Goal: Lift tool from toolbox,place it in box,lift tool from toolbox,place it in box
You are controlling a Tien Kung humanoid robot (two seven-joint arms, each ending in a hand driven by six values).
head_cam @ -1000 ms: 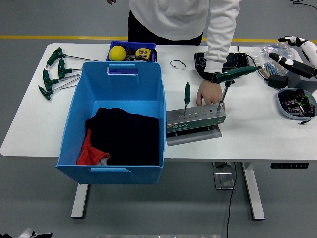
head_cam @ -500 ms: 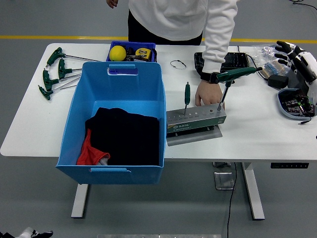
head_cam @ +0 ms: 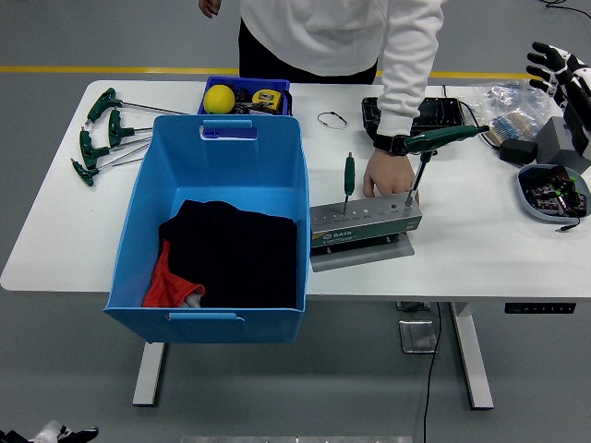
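Over the last second the right hand (head_cam: 561, 69) has risen from low over the table's right end to the upper right edge of the view, well away from the grey tool stand (head_cam: 366, 222); everything else has kept its place. Its fingers look spread and hold nothing. The left hand is partly in view at the bottom left corner.

Taking the tool stand as the landmark: the white table (head_cam: 480, 240) carries it near the front edge, and the big blue box (head_cam: 211, 231) sits immediately to its left, almost touching. The box holds only black and red cloth (head_cam: 226, 254); no tool shows inside it. A person stands beyond the stand, one hand (head_cam: 389, 172) resting on the table just behind it, as if steadying it.

Two green-handled tools are in the stand: a T-handle wrench (head_cam: 427, 148) tilted at its right end and a straight screwdriver (head_cam: 349, 177) upright towards its left. Far to the left, past the box, a cluster of other green T-handle wrenches (head_cam: 103, 134) lies on the table.

Judged from this, neither lift has been made: both tools remain seated and the box has received none, so the whole task seems left to do.
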